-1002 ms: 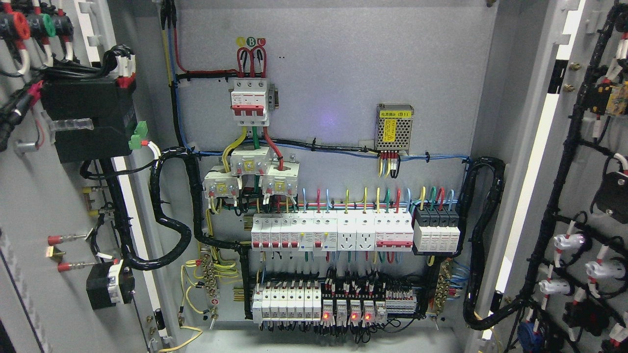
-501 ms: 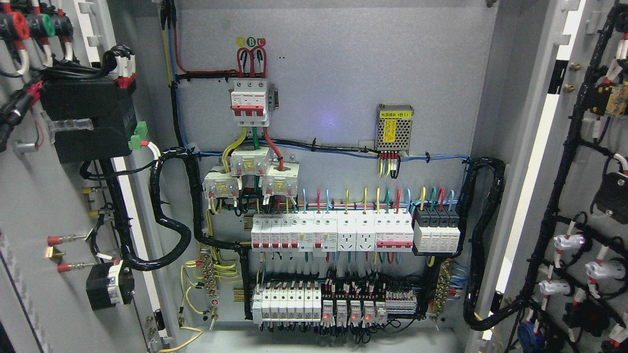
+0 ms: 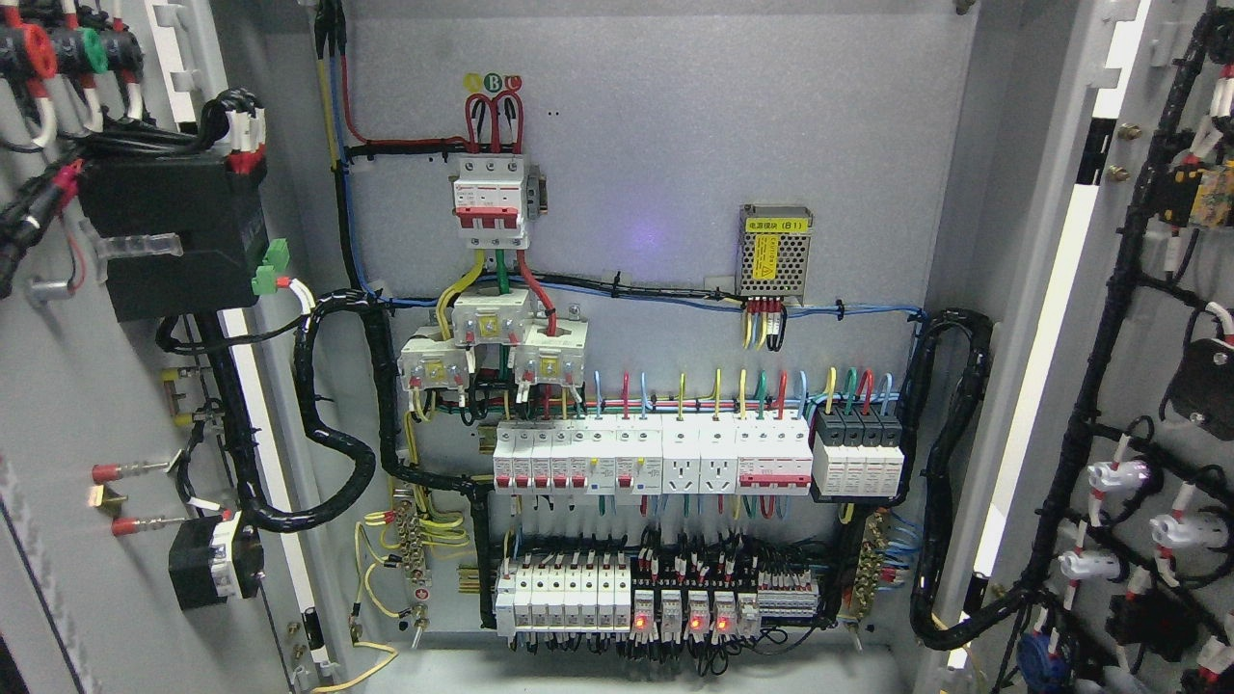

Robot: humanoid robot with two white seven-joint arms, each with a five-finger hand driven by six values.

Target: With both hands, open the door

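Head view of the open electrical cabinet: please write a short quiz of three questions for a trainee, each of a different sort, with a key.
1. True or false: both cabinet doors, the left door and the right door, stand open.
2. Multiple choice: the perforated metal power supply with the yellow label sits (A) at the upper right of the back panel, (B) on the left door, (C) below the bottom row of breakers.
3. Fill in: the small indicator lights glowing in the bottom row are ____ in colour.

Key: 1 true; 2 A; 3 red. No robot hand shows in this view.
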